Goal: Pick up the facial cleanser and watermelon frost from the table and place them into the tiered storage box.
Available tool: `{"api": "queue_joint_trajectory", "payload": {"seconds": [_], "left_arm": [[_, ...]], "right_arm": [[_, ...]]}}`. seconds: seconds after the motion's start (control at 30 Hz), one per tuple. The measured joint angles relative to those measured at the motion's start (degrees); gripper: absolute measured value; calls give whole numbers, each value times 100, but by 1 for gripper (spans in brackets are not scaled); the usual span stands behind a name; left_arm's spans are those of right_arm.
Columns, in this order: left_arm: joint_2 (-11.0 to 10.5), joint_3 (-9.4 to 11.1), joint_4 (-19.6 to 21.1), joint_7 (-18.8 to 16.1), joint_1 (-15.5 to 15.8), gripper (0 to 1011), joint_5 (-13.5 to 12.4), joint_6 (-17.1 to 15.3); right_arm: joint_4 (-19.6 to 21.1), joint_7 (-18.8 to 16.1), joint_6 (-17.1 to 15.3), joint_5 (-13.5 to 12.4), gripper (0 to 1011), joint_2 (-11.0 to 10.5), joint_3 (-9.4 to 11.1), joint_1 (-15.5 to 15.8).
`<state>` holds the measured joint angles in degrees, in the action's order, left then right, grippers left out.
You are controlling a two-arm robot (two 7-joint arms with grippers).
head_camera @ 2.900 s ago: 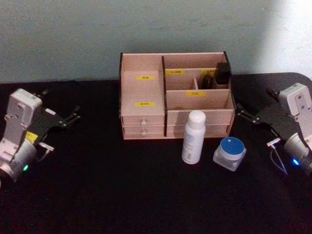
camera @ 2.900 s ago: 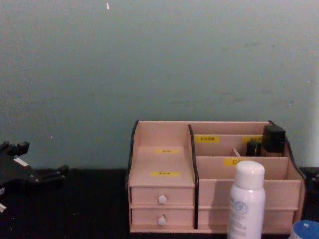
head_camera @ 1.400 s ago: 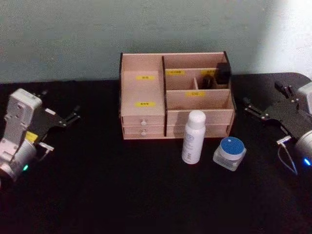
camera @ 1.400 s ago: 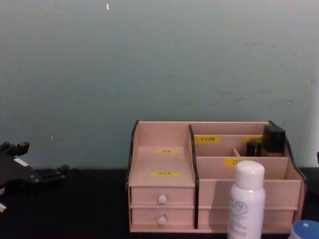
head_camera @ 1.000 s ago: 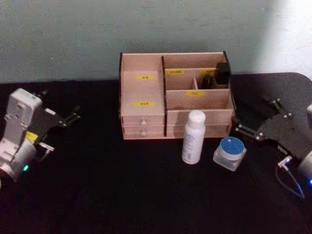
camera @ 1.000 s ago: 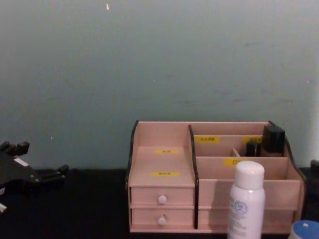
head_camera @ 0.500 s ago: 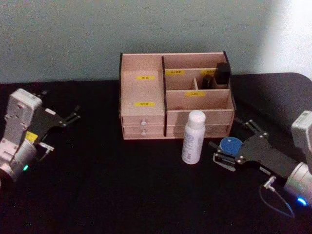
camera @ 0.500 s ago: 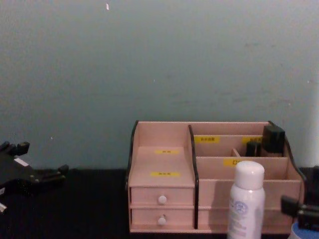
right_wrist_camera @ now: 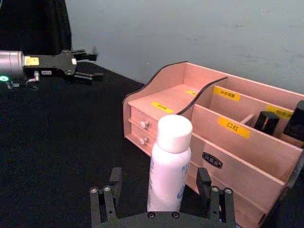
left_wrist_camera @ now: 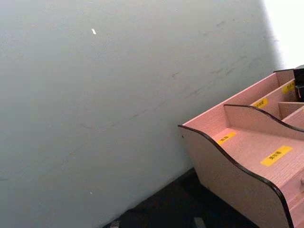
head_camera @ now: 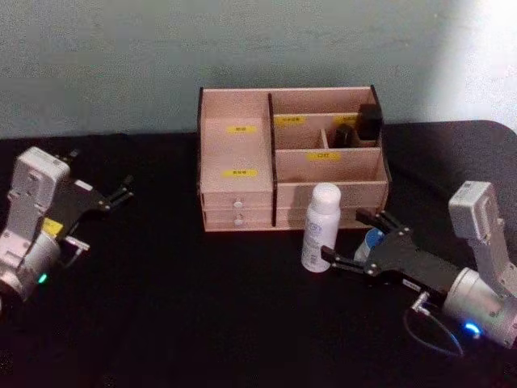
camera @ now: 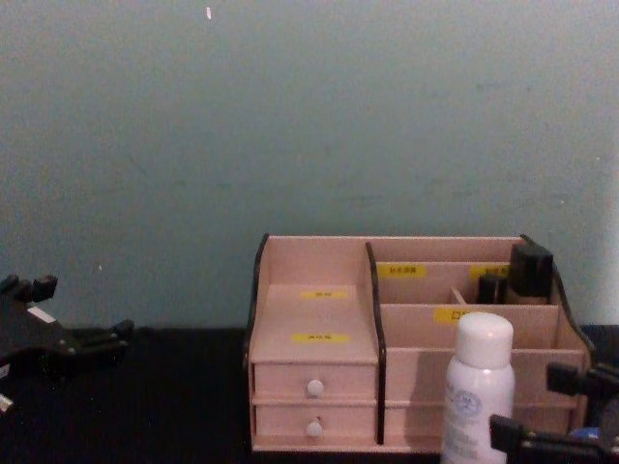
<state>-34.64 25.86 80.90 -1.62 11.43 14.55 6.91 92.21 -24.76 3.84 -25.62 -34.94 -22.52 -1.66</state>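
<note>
The white bottle [head_camera: 321, 226] is being stood upright on the black table [head_camera: 202, 323], just in front of the tiered storage box [head_camera: 242, 105]. It is being faced by the right gripper [head_camera: 346, 236], whose two fingers are being held wide apart, just short of the bottle. No touch can be seen yet. The blue-lidded jar [head_camera: 372, 239] is being half hidden behind that gripper, just beside the bottle.

Some things could go wrong from here. The bottle is tall and thin, so it could be knocked over if it is bumped by one finger before the other. It could then be rolled away across the table. The bottle is also round and looks smooth, so it could be squeezed out of the fingers if it is pinched too near its edge. The jar is so close that it could be pushed along by the gripper's side. The box front is near too, and could be hit by the far finger.

Two small dark bottles [head_camera: 361, 125] are being kept in the box's back right compartment. Nothing can be seen in the long front compartment, in the back middle one or on the stepped left side. The two little drawers with white knobs [head_camera: 237, 205] are being kept shut, so their insides cannot be seen.

The left gripper [head_camera: 121, 194] is being parked at the table's left side, well apart from everything, with its fingers spread and nothing between them.
</note>
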Motion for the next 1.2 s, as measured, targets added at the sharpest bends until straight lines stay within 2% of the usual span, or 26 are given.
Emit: {"api": "queue_joint_trajectory", "payload": {"seconds": [0.6,1.2], "left_arm": [[0,0,0,0,0,1001,0,0],[0,0,0,0,0,1001,0,0]], "right_arm": [[-612,-165,-228,198,1003,568,-4,-451],[-1025,-311,-365,274,1003,847,-5,-707]]}}
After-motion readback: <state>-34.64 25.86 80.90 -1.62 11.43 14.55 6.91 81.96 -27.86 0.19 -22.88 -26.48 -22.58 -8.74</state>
